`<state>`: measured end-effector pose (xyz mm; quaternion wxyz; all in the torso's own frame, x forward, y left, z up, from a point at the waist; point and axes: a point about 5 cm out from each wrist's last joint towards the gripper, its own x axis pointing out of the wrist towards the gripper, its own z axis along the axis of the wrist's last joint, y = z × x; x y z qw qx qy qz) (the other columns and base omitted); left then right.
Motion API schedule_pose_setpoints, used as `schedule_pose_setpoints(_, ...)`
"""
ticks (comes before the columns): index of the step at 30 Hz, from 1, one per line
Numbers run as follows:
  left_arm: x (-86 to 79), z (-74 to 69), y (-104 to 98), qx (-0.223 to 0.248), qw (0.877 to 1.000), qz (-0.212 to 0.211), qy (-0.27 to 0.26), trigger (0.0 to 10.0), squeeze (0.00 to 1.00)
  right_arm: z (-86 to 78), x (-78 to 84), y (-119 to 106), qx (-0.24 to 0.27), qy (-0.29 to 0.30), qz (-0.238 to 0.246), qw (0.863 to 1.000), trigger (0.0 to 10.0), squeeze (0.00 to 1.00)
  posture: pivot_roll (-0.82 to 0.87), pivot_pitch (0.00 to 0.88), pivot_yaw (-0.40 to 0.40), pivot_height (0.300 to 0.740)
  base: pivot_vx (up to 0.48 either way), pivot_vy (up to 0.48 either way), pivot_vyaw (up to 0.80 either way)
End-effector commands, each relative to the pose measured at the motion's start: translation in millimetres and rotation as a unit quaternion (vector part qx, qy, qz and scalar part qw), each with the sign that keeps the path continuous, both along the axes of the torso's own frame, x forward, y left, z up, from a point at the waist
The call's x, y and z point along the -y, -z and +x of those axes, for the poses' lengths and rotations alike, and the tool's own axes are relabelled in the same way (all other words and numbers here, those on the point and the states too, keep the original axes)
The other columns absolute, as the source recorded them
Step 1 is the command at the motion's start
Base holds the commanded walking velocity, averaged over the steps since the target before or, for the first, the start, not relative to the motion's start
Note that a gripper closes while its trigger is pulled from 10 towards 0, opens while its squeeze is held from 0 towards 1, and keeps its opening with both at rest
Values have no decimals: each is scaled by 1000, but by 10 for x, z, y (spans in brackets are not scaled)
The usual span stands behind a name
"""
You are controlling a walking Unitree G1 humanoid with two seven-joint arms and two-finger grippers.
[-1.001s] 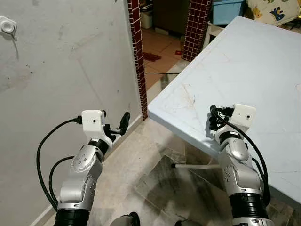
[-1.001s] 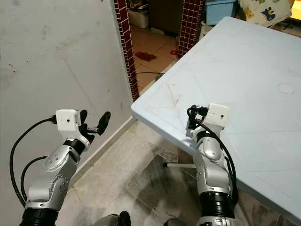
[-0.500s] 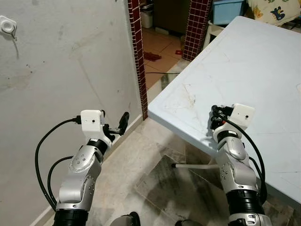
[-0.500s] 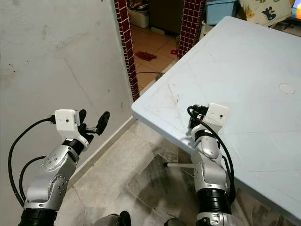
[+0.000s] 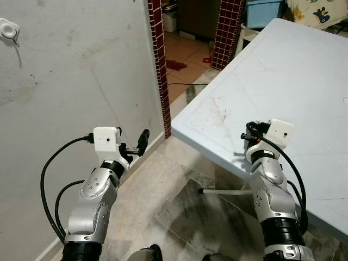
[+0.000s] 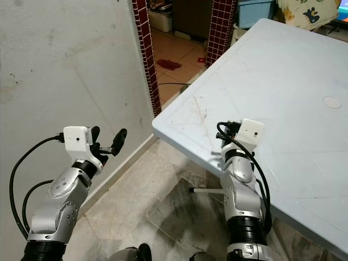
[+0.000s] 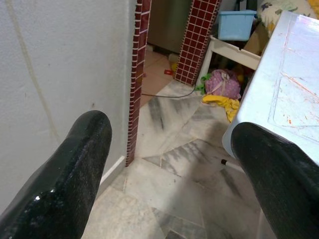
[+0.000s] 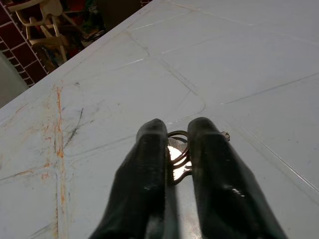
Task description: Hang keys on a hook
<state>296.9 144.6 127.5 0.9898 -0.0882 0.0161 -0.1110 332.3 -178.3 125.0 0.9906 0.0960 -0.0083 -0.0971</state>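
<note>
Pale grey plaster wall [image 5: 70, 70] on the left, scuffed and stained, ending at a dark red brick pillar [image 5: 157, 60]. Pale blue surface [image 5: 293, 81] on the right, scratched with orange marks near its left corner, right side cut off by the frame. Marble tile floor [image 5: 174, 206] in between, near part hidden behind the arms. Small white wall fitting [image 5: 9, 28] high at far left, too small to tell whether a hook.

Left claw [image 7: 169, 164] raised over the floor near the wall, fingers wide apart, nothing between them.

Right claw [image 8: 177, 142] low over the near left corner of the surface, fingers [image 8: 149, 164] almost together, clamped on a metal key ring [image 8: 177, 149]. Keys mostly hidden between the fingers; only bright metal loops and a small tip visible, number and shape impossible to make out.
</note>
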Motion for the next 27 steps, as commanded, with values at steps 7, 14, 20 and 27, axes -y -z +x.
schedule_pose_setpoints(7,-21,-3,-20,6,1000,10,-1,10000,0,15,58,-50,13,9,-4,1000,0,0,-15,162,84,740,0,0,0)
schedule_pose_setpoints(14,-30,6,-31,10,1000,9,-7,10000,0,20,132,-429,95,6,-103,990,0,0,-18,160,83,740,0,0,0)
schedule_pose_setpoints(20,-16,14,-29,10,1000,8,-5,10000,0,8,144,-450,98,7,-108,989,0,0,-27,157,85,740,0,0,0)
schedule_pose_setpoints(27,-15,16,-35,12,1000,8,-2,10000,0,-105,23,-369,83,-7,-110,990,10000,1000,-26,159,90,740,0,0,0)
